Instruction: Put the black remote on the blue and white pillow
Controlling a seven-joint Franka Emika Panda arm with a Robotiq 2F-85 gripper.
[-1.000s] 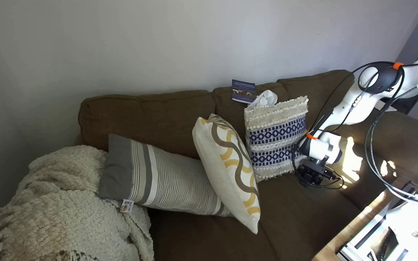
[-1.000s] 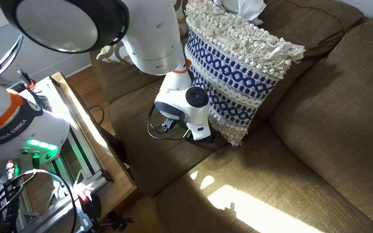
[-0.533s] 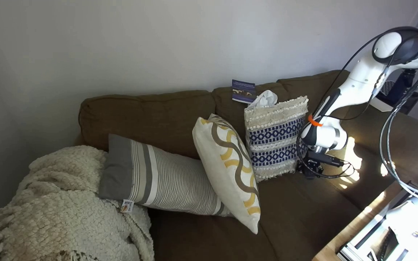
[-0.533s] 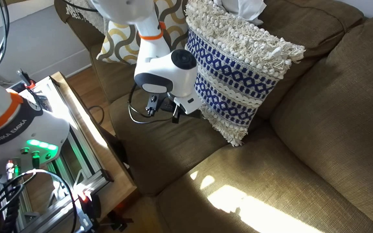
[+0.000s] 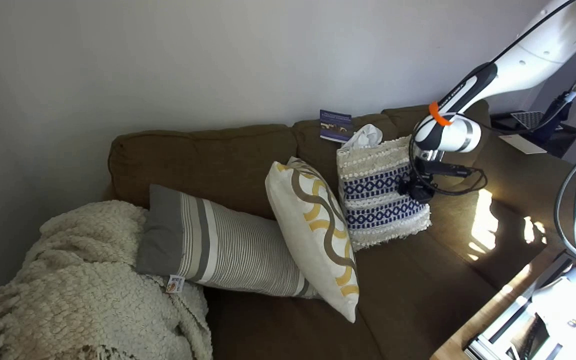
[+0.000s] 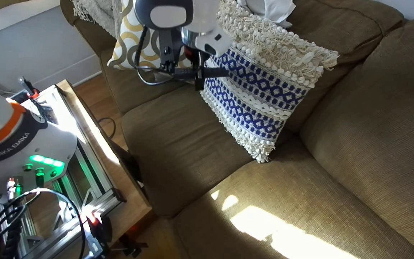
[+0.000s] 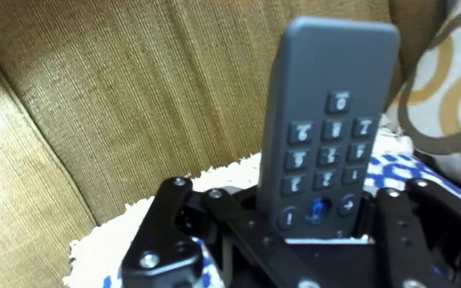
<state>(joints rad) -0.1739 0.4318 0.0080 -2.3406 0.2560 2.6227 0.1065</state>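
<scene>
The black remote [image 7: 330,80] stands out between my fingers in the wrist view, number keys facing the camera. In an exterior view it shows as a dark bar [image 6: 217,72] across the fingers. My gripper [image 7: 312,204] is shut on the remote near its middle. In both exterior views the gripper [image 5: 414,190] [image 6: 199,79] is raised in front of the blue and white pillow [image 5: 375,217] [image 6: 261,84], over its side edge. The pillow leans against the sofa back, and part of it [image 7: 392,170] shows below the gripper in the wrist view. Contact between remote and pillow cannot be told.
A cream pillow with tan swirls [image 5: 313,235] leans beside the blue and white one. A striped long pillow [image 5: 248,250] and a cream blanket [image 5: 83,285] lie farther along the sofa. A booklet [image 5: 336,126] and white tissue [image 5: 366,136] are behind. The robot's wooden table [image 6: 135,205] fronts the sofa.
My gripper has risen from low by the seat, at the pillow's lower edge, to in front of the pillow's patterned bands, the remote in it. The pillows have not visibly moved.
</scene>
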